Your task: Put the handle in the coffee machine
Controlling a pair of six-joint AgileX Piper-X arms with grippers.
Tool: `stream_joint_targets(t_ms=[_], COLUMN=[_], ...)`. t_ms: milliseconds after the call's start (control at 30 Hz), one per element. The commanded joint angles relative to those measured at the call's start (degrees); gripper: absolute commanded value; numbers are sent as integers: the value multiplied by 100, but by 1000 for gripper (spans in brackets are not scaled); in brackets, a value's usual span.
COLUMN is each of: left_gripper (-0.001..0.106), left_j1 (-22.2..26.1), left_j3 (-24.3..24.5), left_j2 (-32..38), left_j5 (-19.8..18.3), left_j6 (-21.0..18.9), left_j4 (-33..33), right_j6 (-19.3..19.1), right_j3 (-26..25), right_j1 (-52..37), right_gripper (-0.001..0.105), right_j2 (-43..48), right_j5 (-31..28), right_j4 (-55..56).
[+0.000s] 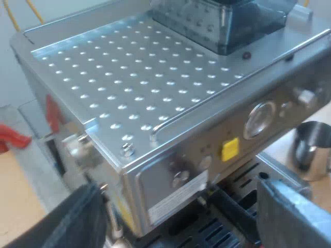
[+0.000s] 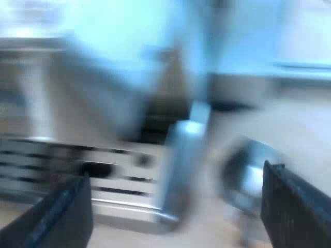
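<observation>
The whole setup stands on a pale wooden worktop (image 1: 15, 196), with a light wall behind it. The left pincer (image 1: 178, 188) hangs at the front of the espresso machine (image 1: 155, 103), looking down over its top edge. Its two black fingers (image 1: 67, 222) are spread wide and there is nothing between them.

Just past them is the machine's steel front panel, with a round gauge (image 1: 260, 119), a small yellow sticker (image 1: 230, 149) and a few knobs. Under that panel, close to one finger, a dark bar (image 1: 230, 209) juts out toward the pincer. It may be the holder's handle sitting at the machine's front, but I cannot tell for sure, and nothing grips it.

Further out lies the machine's perforated steel top, with the dark bean hopper (image 1: 222, 20) at its far end. A metal jug (image 1: 310, 147) stands on the worktop beside the machine. Off the machine's other side there is a red thing (image 1: 13, 137), too cut off to tell what it is.

The right pincer (image 2: 176, 173) is low near the worktop, its fingers (image 2: 295, 206) likewise wide apart and empty. Past it is what looks like the machine's slatted drip tray (image 2: 57, 155), with a round shiny metal vessel (image 2: 248, 175) just beside it.
</observation>
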State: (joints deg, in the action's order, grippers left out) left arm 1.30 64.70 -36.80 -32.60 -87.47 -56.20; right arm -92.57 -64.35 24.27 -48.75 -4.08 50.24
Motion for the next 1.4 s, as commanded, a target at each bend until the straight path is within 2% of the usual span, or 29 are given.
stream_joint_targets(t_ms=[33,67,133,300,400,633,767,967,1100,1167,1233,1400], left_gripper=[64,64,64,64,64,64,64,64,64,64,64,64], left_j1=[4,4,4,4,4,4,4,4,51,62,62,62], left_j3=[31,31,31,9,-118,-979,-1624,-2254,-2364,-2397,-2395,-2435], left_j2=[174,260,399,926,1322,2565,3327,4450,4509,4515,4520,4520], left_j5=[519,750,967,1074,1313,2291,2342,2428,2495,2706,2705,2705], left_j6=[-141,-113,-93,-94,-94,-94,13,262,245,246,184,-338], left_j4=[-98,-180,-285,-359,-359,-593,-762,-1253,-1639,-1488,-1245,-544], right_j6=[-666,-780,-860,-1034,-1141,-1203,-1226,-1226,-1226,-1226,-1226,-1226], right_j3=[-6,44,166,551,780,1068,1236,1435,1416,1426,1437,1558], right_j1=[-742,-1028,-1360,-1890,-1913,-1913,-1913,-1913,-1913,-1913,-1913,-1904], right_gripper=[70,70,70,70,70,70,70,70,70,70,70,70], right_j2=[269,395,633,1564,2236,3799,4465,5226,5182,5190,5190,5190], right_j5=[1,3,17,37,37,27,27,3,46,44,44,44], right_j4=[650,823,936,963,963,1117,1369,1868,2136,2039,1900,1254])
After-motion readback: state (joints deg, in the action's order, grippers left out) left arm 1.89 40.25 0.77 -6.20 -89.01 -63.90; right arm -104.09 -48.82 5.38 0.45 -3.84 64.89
